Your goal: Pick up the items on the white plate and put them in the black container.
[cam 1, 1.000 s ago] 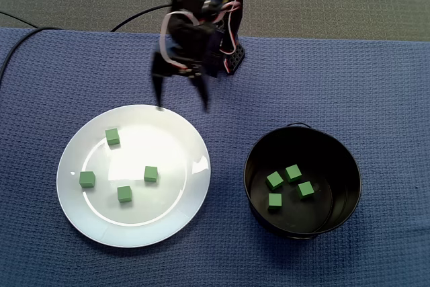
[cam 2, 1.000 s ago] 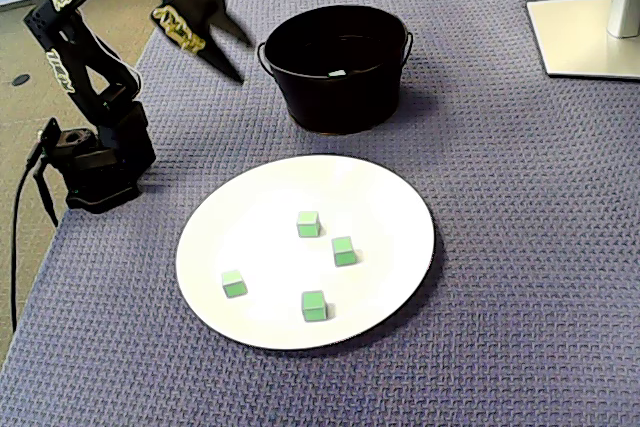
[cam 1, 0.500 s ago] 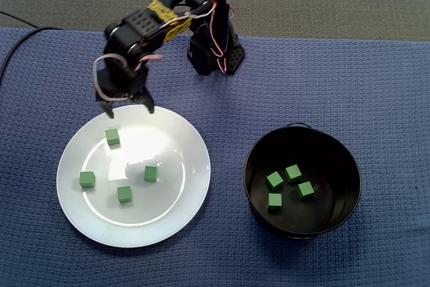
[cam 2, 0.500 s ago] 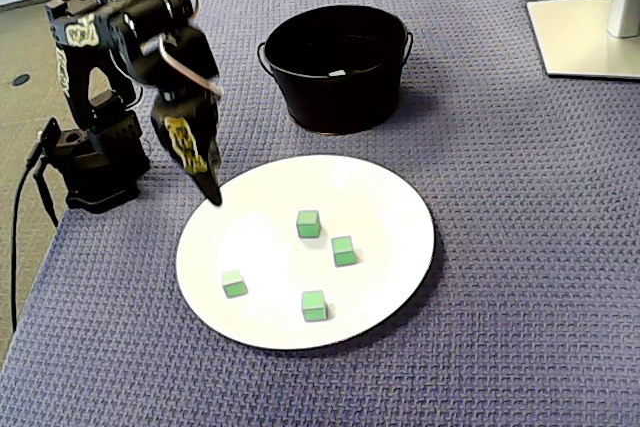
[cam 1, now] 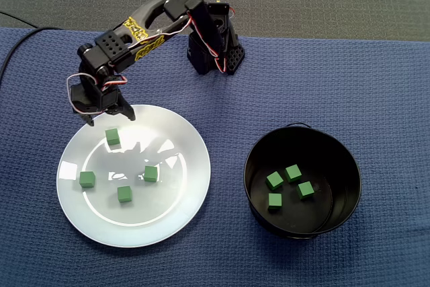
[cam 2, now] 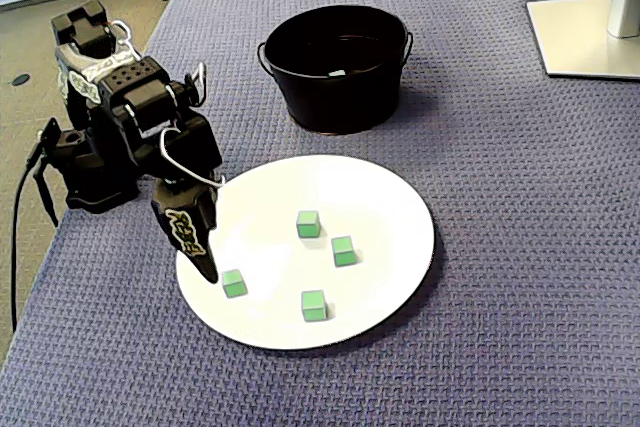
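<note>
Four green cubes (cam 2: 314,304) are left on the white plate (cam 2: 380,207), with the jaws spread and empty over its rim beside one cube (cam 2: 234,283) (nothing gripped yet). Farther off, the black container (cam 2: 330,97) holds four more cubes (cam 1: 293,173), so the task looks about half done.

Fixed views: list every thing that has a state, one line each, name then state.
plate: flat on the cloth, not yet cleared.
cubes on the plate: four, loose, apart, none gripped.
gripper: open, empty, tips down at the plate's edge next to one cube.
container: upright, open top.
cubes in the container: four, lying on its bottom.
</note>
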